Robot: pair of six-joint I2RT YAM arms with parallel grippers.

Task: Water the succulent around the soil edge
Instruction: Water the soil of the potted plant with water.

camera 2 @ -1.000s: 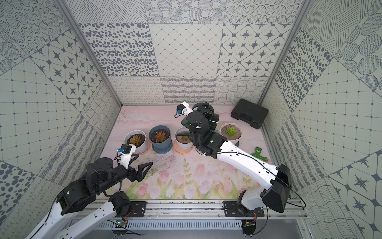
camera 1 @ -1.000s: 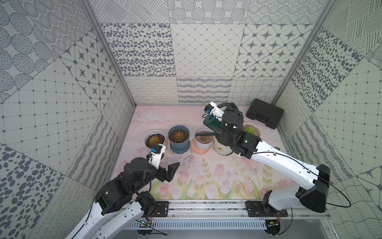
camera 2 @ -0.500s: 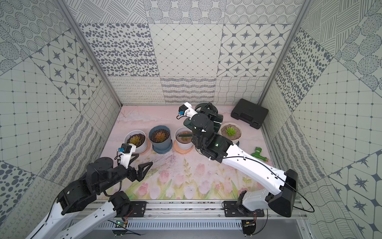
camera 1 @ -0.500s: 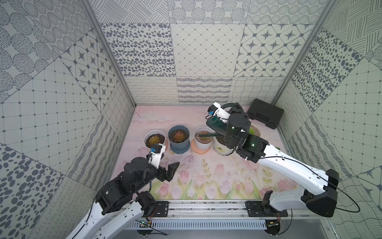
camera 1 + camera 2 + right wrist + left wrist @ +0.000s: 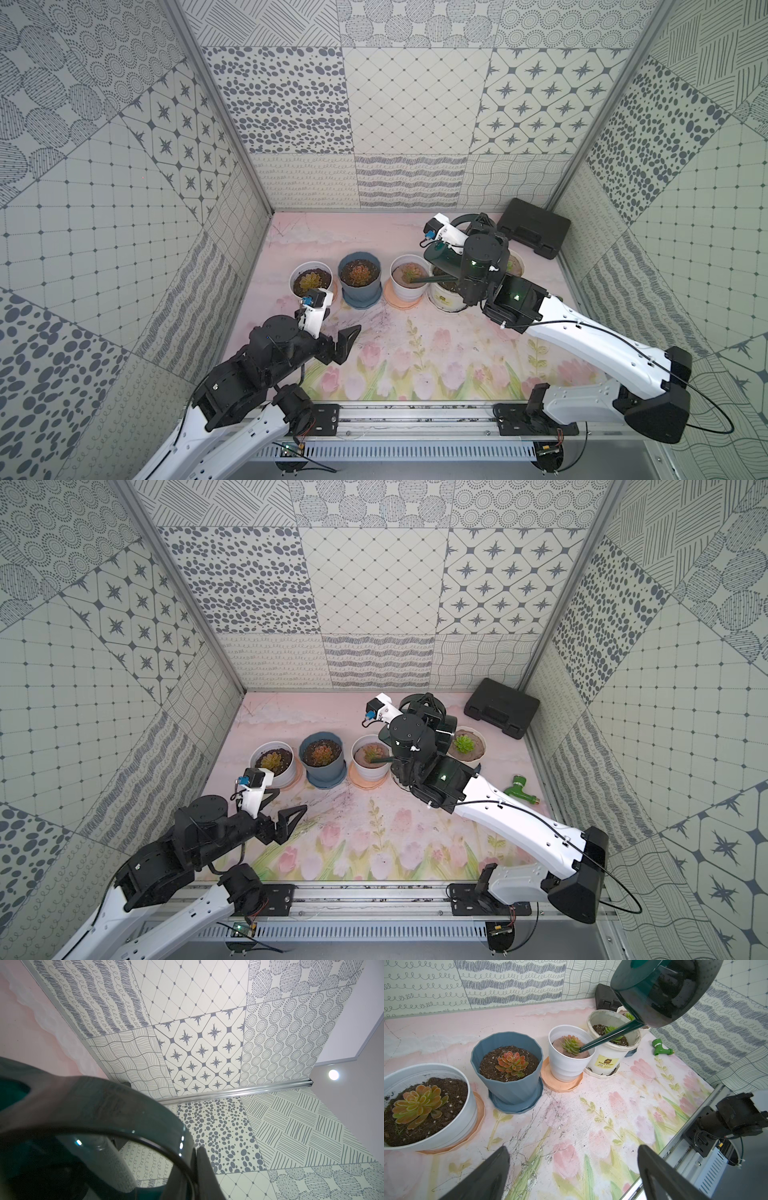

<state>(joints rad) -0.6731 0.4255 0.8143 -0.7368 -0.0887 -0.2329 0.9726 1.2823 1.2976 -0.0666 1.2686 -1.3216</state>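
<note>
The succulent [image 5: 464,743] sits near the centre in a top view. It is a small pinkish-green rosette standing upright, with leaf tips fanning out all round, so it shows no long axis. Its tan soil mounds inside a plain white pot [image 5: 482,757]. The soil edge [image 5: 477,749] shows as a pale brown ring on the left, and the spout overlaps the pot's right side.

The right claw [image 5: 424,711] is closed tight on the handle of a dark green watering can [image 5: 660,989], which is held in the air and tipped. The spout [image 5: 610,1038] gives the can its long axis. In both top views it runs nearly level across the frame and points left, to the succulent. It passes above a cream pot [image 5: 611,1057] of dark speckled soil. Its tip [image 5: 375,761] hangs over the tan soil of the plain white pot [image 5: 564,1068], just beside the pinkish-green rosette [image 5: 571,1044].

The left claw [image 5: 573,1148] is spread wide and holds nothing. It hangs low over the flowered mat [image 5: 415,353], left of centre in both top views, well apart from the can.
</note>
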